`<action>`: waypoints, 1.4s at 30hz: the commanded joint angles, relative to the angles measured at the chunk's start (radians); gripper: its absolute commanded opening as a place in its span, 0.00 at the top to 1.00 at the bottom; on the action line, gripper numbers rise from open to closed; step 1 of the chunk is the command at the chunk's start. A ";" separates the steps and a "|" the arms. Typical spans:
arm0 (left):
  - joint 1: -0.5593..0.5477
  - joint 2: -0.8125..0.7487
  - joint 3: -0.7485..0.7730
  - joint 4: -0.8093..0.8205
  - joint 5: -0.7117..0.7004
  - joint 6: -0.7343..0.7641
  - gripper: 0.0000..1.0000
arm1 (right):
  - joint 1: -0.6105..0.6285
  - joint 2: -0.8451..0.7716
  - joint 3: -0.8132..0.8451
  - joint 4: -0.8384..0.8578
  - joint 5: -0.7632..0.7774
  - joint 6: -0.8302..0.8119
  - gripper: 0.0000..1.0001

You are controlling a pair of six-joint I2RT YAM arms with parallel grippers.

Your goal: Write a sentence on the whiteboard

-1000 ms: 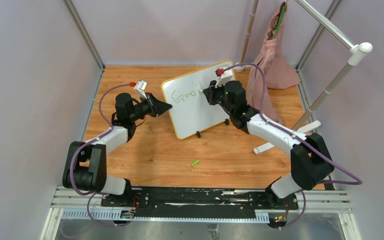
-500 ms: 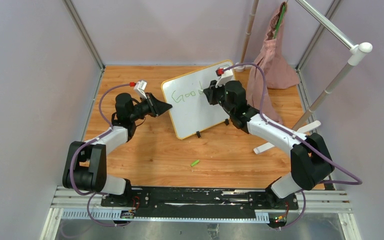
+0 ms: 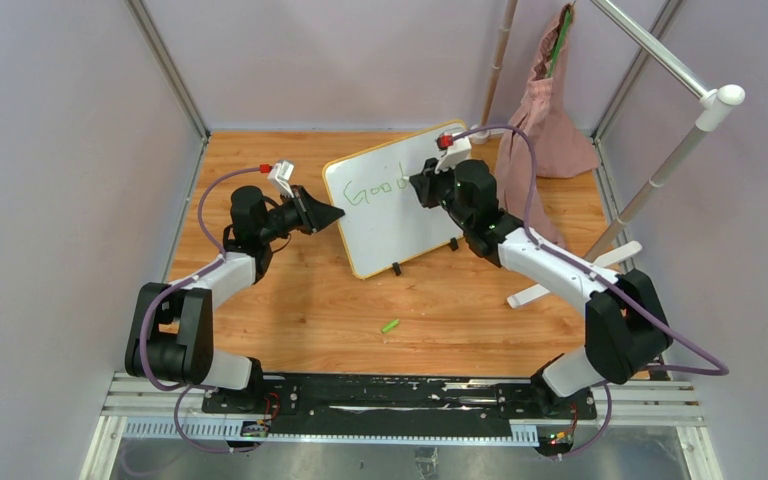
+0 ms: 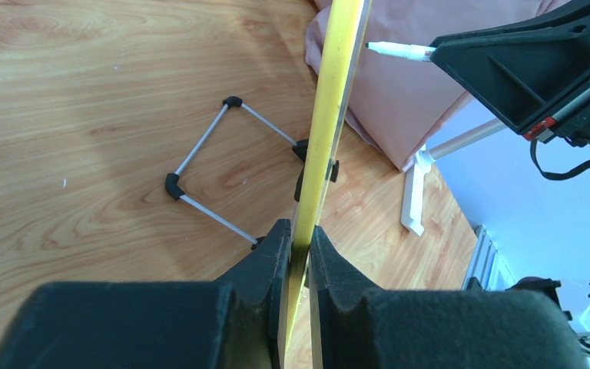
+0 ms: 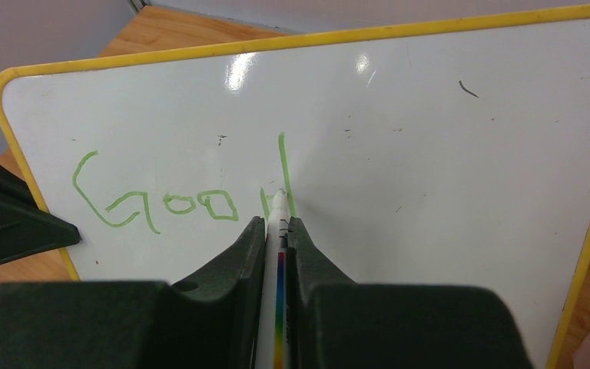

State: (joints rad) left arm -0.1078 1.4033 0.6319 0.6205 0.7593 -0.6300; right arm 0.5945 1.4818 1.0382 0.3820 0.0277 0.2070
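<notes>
My left gripper (image 4: pixel 299 234) clamped the yellow edge of the board (image 3: pixel 385 225), which stood at the table's (image 3: pixel 290 300) far middle. My right gripper (image 5: pixel 276 223) pinched a marker (image 5: pixel 280 206), tip at the last letter of green "Good".

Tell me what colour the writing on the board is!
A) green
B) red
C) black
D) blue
A: in the right wrist view, the letters on the whiteboard are light green, and so are the strokes next to the marker tip.
</notes>
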 commanded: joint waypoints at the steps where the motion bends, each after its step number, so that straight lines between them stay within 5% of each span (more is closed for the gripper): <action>1: 0.003 -0.026 0.011 0.034 0.000 0.009 1.00 | -0.012 -0.075 -0.017 0.031 -0.053 0.020 1.00; 20: 0.002 0.045 0.051 -0.100 0.018 0.271 1.00 | -0.003 -0.412 -0.225 -0.030 -0.051 -0.013 1.00; 29: 0.003 0.047 0.058 -0.180 -0.010 0.376 1.00 | 0.002 -0.372 -0.305 0.110 0.002 -0.062 1.00; 35: 0.003 0.018 0.027 -0.182 -0.074 0.411 1.00 | 0.009 -0.310 -0.254 0.058 -0.048 -0.097 1.00; 42: 0.003 0.009 0.035 -0.220 -0.144 0.447 1.00 | 0.009 -0.305 -0.203 -0.011 0.069 -0.133 1.00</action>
State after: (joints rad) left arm -0.1081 1.4143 0.6857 0.4629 0.7532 -0.3168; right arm 0.5957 1.1805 0.7658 0.3874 0.0238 0.1284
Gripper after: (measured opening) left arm 0.150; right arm 0.153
